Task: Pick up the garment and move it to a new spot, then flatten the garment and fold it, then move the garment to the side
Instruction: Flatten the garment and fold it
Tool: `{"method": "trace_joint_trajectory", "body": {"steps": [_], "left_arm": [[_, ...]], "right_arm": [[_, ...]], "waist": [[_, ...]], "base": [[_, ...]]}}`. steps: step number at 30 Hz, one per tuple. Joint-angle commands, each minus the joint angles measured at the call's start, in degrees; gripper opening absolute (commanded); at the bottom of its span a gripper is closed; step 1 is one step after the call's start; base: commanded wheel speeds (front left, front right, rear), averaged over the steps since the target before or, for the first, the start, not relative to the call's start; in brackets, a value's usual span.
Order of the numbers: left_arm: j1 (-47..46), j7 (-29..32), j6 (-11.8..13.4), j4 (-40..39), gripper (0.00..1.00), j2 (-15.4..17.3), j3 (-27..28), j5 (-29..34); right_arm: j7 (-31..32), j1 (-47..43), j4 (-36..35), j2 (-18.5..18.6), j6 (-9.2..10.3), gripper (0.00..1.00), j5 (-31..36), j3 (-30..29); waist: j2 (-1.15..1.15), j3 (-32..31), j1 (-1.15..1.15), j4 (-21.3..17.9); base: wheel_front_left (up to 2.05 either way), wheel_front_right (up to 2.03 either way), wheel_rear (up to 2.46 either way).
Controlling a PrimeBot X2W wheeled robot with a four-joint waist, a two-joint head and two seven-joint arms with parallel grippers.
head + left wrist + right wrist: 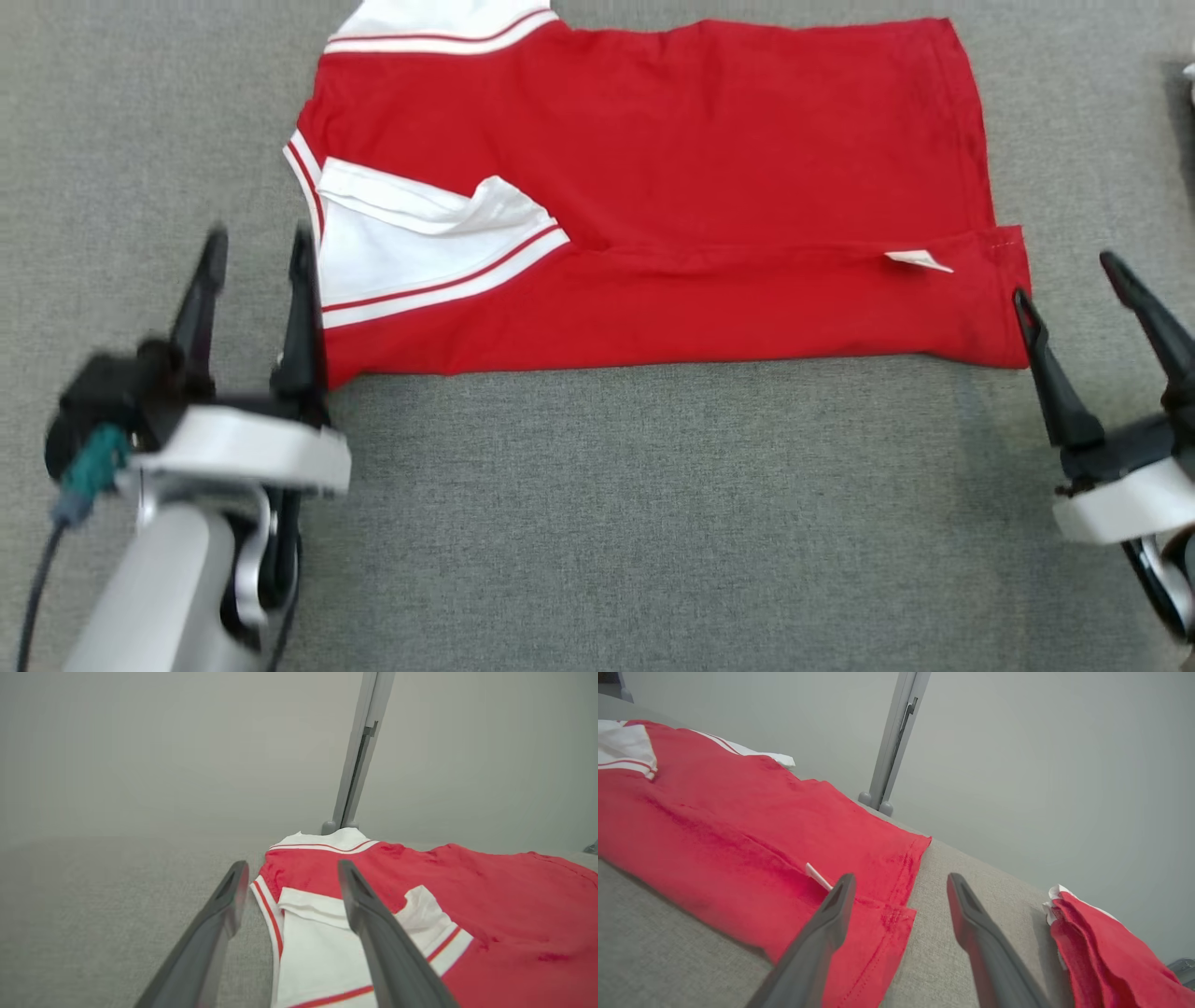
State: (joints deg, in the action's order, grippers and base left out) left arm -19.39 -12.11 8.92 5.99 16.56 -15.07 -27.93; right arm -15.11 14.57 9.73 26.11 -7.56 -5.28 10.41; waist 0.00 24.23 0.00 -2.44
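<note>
Red garment (653,187) lies flat on the grey desk (607,523), its near long edge apparently folded over the body. Left gripper (258,238) sits by the sleeve end, right gripper (1064,277) by the hem corner — both w/ jaws wide, holding nothing. Risks: pinching only the top layer, so the fold peels open; uneven lift L vs R — skews it. White sleeve (411,252) may flop out.

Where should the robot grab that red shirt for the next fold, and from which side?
Likely its two near corners: sleeve-end corner with the left gripper, hem corner with the right gripper, coming in low from the near edge. The red shirt lies flat as a long band, so corners keep it taut.
</note>
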Motion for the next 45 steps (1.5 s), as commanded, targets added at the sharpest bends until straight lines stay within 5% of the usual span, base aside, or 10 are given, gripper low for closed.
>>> {"method": "trace_joint_trajectory", "body": {"steps": [1,6,20,23,24,26,27,45], "left_arm": [[1.81,0.05,0.47,-0.27,1.00,-0.14,0.36,-0.72],[9.97,1.80,1.14,0.84,1.00,-0.25,0.20,-3.15],[7.05,4.03,-1.39,7.67,1.00,0.21,-2.36,-3.30],[6.54,4.84,-0.80,8.59,0.66,0.01,-2.56,-3.33],[6.35,4.92,-0.75,8.78,0.62,-0.02,-2.62,-3.26],[5.83,5.66,-0.72,9.17,0.26,-0.08,-2.91,-3.39],[5.69,5.99,-0.88,9.31,0.00,-0.21,-3.00,-3.74],[7.32,7.37,-2.19,2.78,0.00,1.04,-2.05,-6.62]], "right_arm": [[-0.03,-0.93,-0.39,-0.23,0.14,1.00,0.25,-0.42],[-0.03,-5.14,-1.05,-2.15,0.14,1.00,-0.37,-1.69],[-0.03,-5.17,-0.90,-2.55,0.15,1.00,-0.94,-1.64],[-0.03,-5.07,-0.86,-2.90,0.15,1.00,-0.87,-1.49],[-0.03,-5.07,-0.89,-3.01,0.15,1.00,-0.84,-1.46],[-0.03,-4.96,-0.90,-3.22,0.15,1.00,-0.91,-1.37],[-0.03,-4.89,-0.85,-3.26,0.15,1.00,-0.99,-1.35],[-0.03,-3.41,10.34,-5.01,0.15,1.00,-6.80,-1.42]], "waist": [[0.00,-1.28,0.00,-0.10],[0.00,-2.98,0.00,0.21],[0.00,-2.79,0.00,-0.69],[0.00,-2.60,0.00,-0.78],[0.00,-2.51,0.00,-0.78],[0.00,-2.29,0.00,-0.75],[0.00,-2.18,0.00,-0.71],[0.00,-2.26,0.00,1.36]], "base": [[0.00,0.00,0.00],[0.00,0.00,0.00],[0.00,0.00,0.00],[0.00,0.00,0.00],[0.00,0.00,0.00],[0.00,0.00,0.00],[0.00,0.00,0.00],[0.00,0.00,0.00]]}}
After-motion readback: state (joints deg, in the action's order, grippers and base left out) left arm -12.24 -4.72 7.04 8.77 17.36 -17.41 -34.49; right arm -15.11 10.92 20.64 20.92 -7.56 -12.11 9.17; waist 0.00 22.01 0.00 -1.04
